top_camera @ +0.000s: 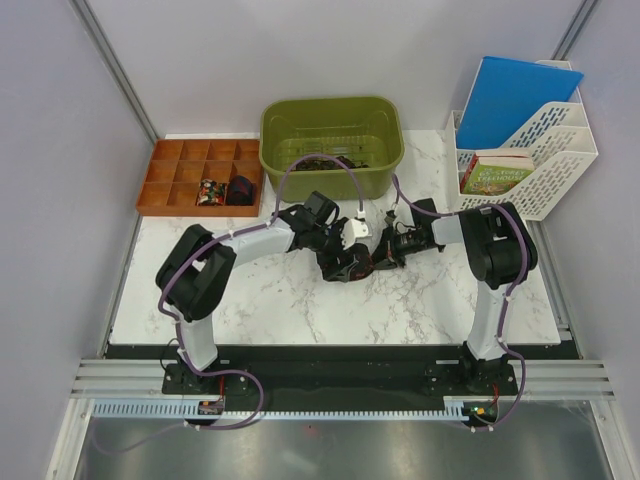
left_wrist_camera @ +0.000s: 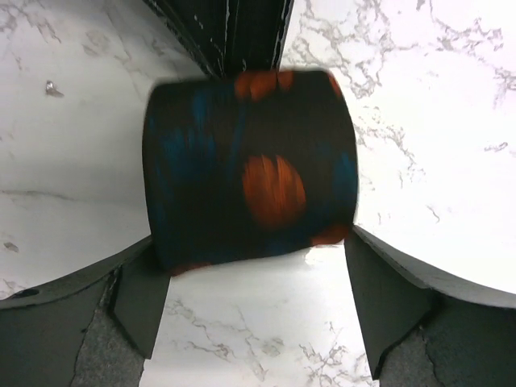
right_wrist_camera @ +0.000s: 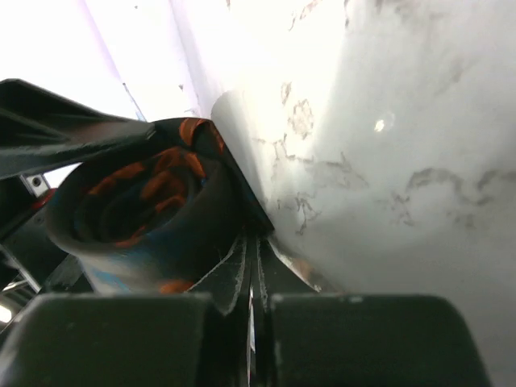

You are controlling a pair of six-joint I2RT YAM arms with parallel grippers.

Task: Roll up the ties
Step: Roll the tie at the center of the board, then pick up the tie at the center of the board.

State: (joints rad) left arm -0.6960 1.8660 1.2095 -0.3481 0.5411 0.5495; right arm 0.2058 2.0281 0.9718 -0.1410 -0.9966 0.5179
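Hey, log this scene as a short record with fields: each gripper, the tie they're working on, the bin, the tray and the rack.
left gripper: open, fingers standing either side of the rolled tie
right gripper: shut, pinching fabric of that tie
rolled tie: coiled, mid marble table, between both grippers
green bin: behind the arms, dark ties inside
compartment tray: back left, two small coils in its near row
file rack: back right, holding a blue folder and a book
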